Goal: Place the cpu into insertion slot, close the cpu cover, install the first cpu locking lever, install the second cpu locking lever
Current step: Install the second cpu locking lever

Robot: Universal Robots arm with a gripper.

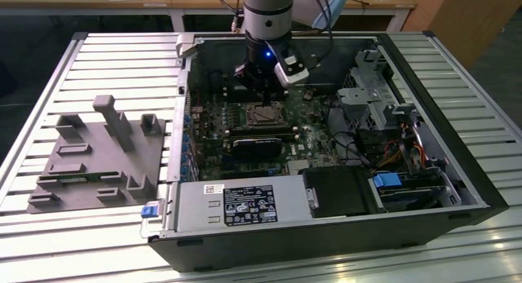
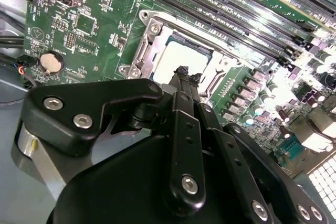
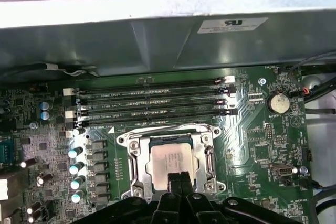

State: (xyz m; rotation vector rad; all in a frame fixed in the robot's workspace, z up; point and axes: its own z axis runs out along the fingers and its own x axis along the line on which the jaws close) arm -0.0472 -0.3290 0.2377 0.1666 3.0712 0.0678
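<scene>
Black and blunt, the gripper point(image 3: 178, 178) hangs low over the motherboard point(image 1: 244, 136) inside an open computer case point(image 1: 456, 142) lying on a slatted tabletop point(image 1: 122, 57). Its fingers point(image 2: 185, 77) are pressed together with nothing between them, their tips just above the near edge of the cpu point(image 3: 170, 158).

In both wrist views the cpu sits flat in the insertion slot point(image 3: 137, 163), its pale silver top square to the socket. The cpu cover point(image 3: 167, 135) lies down around it as a thin silvery frame, the chip showing through its window.

Four long black memory slots point(image 3: 152, 103) run parallel just beyond the far side of the socket, and the case wall point(image 3: 157, 40) rises behind them. A row of capacitors point(image 3: 76, 169) stands close on one side; on the other the board is lower, with a coin battery point(image 3: 277, 103) well apart.

In the exterior view a black card point(image 1: 257, 147) stands just in front of the socket, drive cages point(image 1: 375, 99) and cables point(image 1: 392, 154) crowd that view's right, and a grey fixture point(image 1: 102, 154) rests on the tabletop to its left.
</scene>
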